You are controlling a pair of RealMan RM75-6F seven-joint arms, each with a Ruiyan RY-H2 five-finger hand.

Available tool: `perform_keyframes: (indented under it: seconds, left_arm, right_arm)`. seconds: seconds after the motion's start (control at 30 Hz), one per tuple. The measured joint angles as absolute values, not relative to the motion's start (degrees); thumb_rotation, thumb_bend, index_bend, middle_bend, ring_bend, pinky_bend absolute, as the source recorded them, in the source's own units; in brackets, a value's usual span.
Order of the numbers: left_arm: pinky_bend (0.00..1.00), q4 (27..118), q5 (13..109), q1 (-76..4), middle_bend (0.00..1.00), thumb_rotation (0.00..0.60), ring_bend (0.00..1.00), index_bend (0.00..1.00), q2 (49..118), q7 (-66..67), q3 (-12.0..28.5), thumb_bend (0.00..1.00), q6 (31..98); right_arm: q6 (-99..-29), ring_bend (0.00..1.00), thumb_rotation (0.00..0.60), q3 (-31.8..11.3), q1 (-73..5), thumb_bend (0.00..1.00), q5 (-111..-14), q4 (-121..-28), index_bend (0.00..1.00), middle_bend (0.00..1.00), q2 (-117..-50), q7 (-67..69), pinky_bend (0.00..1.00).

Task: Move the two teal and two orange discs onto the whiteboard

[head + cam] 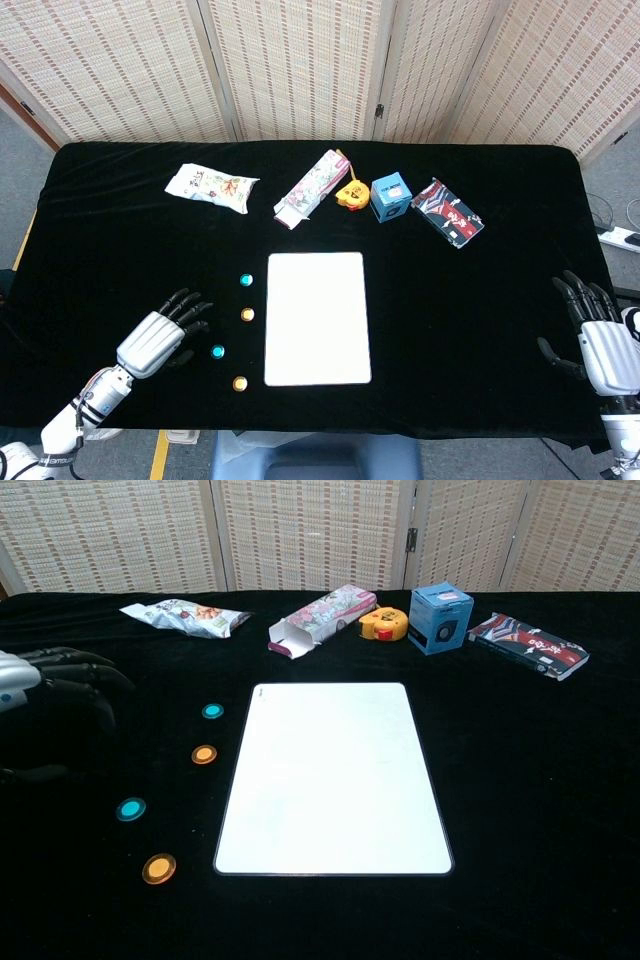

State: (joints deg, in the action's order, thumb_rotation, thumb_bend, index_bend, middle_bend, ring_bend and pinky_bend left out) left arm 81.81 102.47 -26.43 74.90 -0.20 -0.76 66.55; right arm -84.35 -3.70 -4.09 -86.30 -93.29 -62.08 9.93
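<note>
The whiteboard (318, 318) (333, 778) lies flat in the middle of the black table. Left of it, in a column, sit a teal disc (246, 280) (212, 711), an orange disc (247, 314) (204, 754), a second teal disc (217, 351) (130, 809) and a second orange disc (239, 383) (158, 868). My left hand (160, 338) (45, 685) hovers open just left of the lower teal disc, fingers spread, holding nothing. My right hand (597, 335) hovers open at the table's right edge, seen only in the head view.
Along the back stand a snack bag (210, 187), a pink carton (310, 187), a yellow tape measure (350, 192), a blue box (390, 197) and a dark packet (447, 212). The table's front edge (320, 432) runs just below the discs.
</note>
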Motion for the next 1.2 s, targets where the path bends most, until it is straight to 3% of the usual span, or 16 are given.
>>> perform_keyframes:
  seconds: [0.53,1.2]
  left_arm:
    - [0.0,77.05,97.57,-30.59,0.16,0.6,0.06,0.4,83.22,4.94,-1.43,0.39,59.27]
    - [0.0,75.03,95.89,-29.97,0.16,0.6,0.06,0.42,85.17,5.61,-4.1,0.39,61.03]
  right_arm:
    - [-83.8,0.09,0.6,-3.74,-4.25,0.36,-85.84,-92.42,0.0,0.05,-62.48,10.49,0.0]
    - [-83.69,0.08,0.6,-3.65,-4.21,0.36,-85.8,-92.59,0.0,0.05,-62.58,10.21,0.0]
